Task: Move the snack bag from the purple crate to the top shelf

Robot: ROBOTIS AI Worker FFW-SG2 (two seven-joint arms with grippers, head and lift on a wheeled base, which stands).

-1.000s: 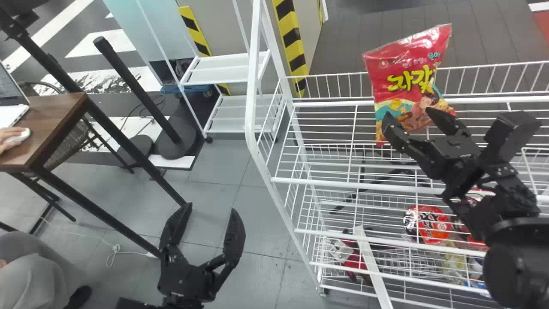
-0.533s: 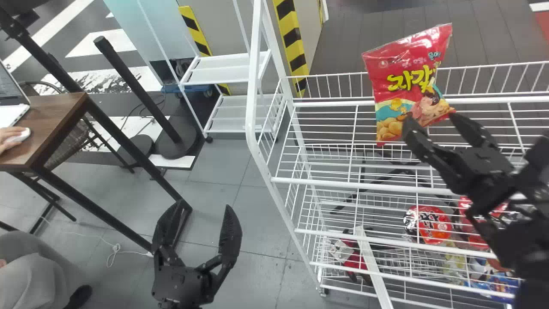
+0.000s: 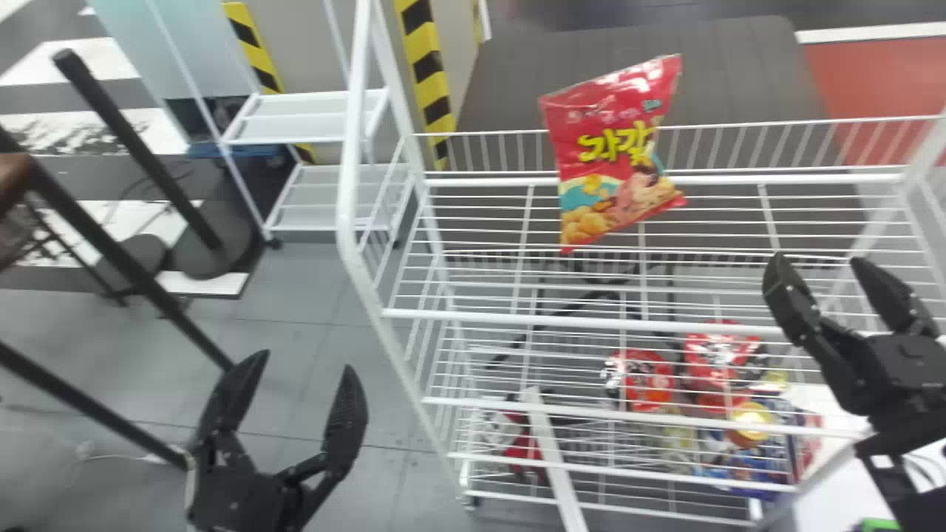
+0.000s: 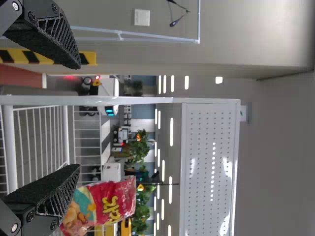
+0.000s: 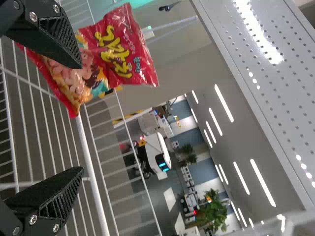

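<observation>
Head view: we see one white rack [image 3: 349,148] and one smaller white cart [image 3: 303,122] beyond it. We count two claws, both spread wide and holding nothing: the left claw [image 3: 299,363] hangs beside the rack, the right claw [image 3: 820,260] over its other end, well apart from the bag. Our one bag [image 3: 610,159] stands on the upper wire shelf [image 3: 510,314]. Lower down, two red packs [image 3: 644,380] lie side by side.
</observation>
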